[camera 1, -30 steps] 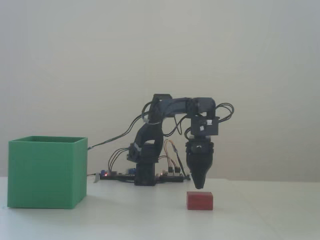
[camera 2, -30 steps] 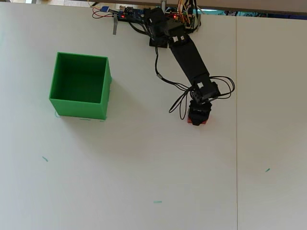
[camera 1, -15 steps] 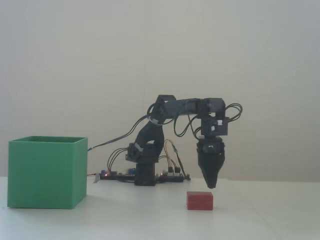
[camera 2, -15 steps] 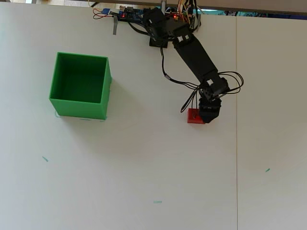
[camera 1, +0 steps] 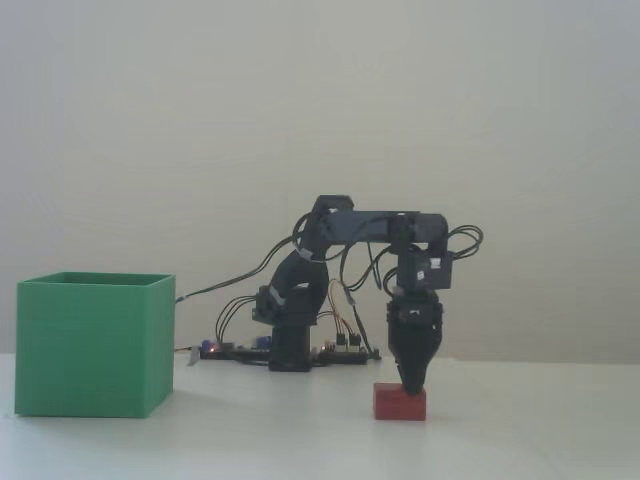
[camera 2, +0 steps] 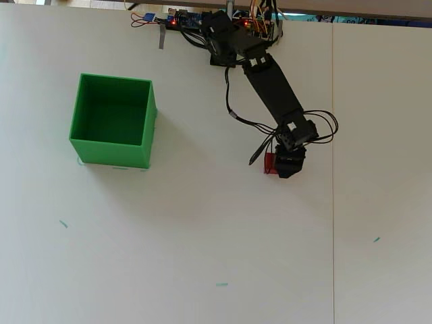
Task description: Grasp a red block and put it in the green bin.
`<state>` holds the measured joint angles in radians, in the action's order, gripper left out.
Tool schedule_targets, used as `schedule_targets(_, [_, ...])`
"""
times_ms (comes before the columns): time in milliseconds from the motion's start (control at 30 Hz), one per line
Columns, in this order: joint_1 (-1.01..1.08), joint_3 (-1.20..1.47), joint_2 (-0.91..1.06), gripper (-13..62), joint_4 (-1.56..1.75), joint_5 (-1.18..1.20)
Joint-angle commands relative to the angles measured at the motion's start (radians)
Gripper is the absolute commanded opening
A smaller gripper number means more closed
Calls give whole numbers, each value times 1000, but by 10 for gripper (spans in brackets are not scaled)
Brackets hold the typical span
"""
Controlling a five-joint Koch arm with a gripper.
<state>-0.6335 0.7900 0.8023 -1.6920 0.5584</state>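
Observation:
The red block (camera 1: 398, 404) is a small dark-red brick that rests on the white table, right of centre in the fixed view. In the overhead view only its left part (camera 2: 268, 163) shows, because the black gripper covers the rest. My gripper (camera 1: 412, 385) points straight down onto the block, and its tip reaches the block's top edge. It also shows in the overhead view (camera 2: 289, 165). The jaws lie one behind the other, so their opening is not visible. The green bin (camera 1: 92, 345) stands far to the left, open-topped and empty (camera 2: 111, 142).
The arm's base and a circuit board with wires (camera 2: 182, 21) sit at the table's far edge. A thin seam (camera 2: 333, 169) runs across the table to the right of the gripper. A stretch of bare white table lies between the block and the bin.

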Motion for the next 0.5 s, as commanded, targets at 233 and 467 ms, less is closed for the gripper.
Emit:
schedule_targets(233, [3,-61,-23,356,-14,-9])
schedule_targets(467, [18,-61,-72,373,43,-9])
